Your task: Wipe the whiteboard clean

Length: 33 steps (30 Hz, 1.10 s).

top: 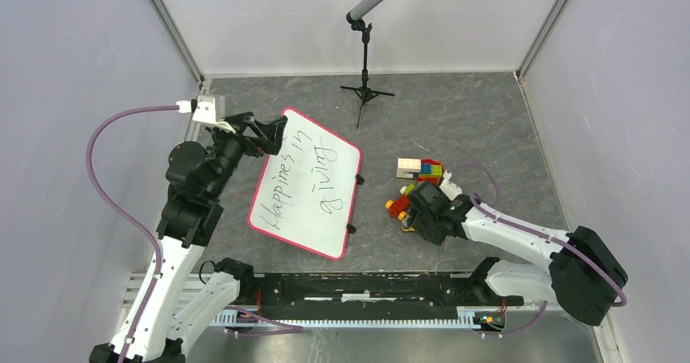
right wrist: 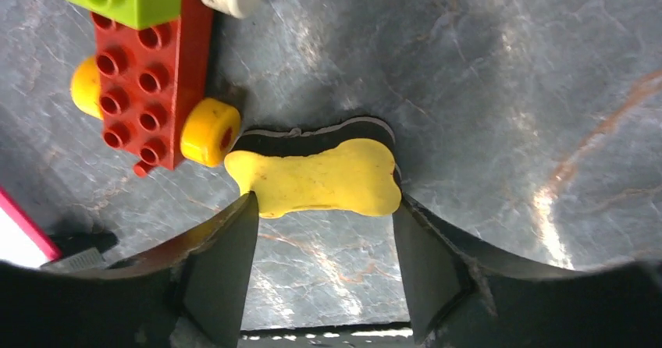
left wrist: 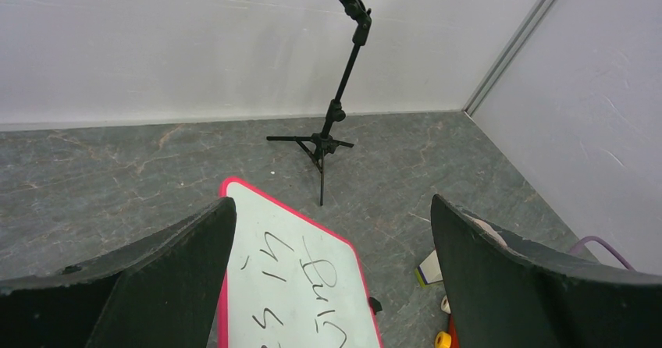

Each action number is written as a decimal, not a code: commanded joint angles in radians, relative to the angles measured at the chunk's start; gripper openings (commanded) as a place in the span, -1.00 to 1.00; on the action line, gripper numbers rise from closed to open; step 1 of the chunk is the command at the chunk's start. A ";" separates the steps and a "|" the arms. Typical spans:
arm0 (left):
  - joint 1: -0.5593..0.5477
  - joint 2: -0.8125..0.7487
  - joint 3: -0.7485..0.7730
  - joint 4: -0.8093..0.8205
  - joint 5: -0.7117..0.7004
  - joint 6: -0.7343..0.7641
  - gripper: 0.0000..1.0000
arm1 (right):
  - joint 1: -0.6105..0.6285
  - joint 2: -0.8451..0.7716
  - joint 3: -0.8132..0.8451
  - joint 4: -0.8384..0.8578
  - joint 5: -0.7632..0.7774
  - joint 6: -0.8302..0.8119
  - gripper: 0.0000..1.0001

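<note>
right gripper (right wrist: 324,202) straddling yellow bone-shaped piece (right wrist: 316,180), left gripper (left wrist: 332,201) wide over written whiteboard (top: 305,185)

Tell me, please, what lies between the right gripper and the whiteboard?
A red brick toy with yellow wheels sits beside the right gripper; beyond it, bare grey table reaches the whiteboard. The top view shows this.

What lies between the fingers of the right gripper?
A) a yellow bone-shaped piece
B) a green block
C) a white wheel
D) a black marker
A: the right wrist view shows the yellow bone-shaped piece lying flat between the fingers of the right gripper.
</note>
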 commanded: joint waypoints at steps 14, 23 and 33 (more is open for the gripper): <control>-0.008 -0.007 0.022 0.013 -0.018 0.001 0.99 | -0.208 0.063 0.026 0.205 0.026 -0.358 0.30; -0.014 -0.017 0.021 0.007 -0.034 0.009 0.99 | -0.251 0.131 0.230 0.044 0.059 -0.723 0.48; -0.021 -0.003 0.024 0.006 -0.024 0.006 0.99 | -0.253 -0.005 0.137 0.011 -0.022 -0.416 0.52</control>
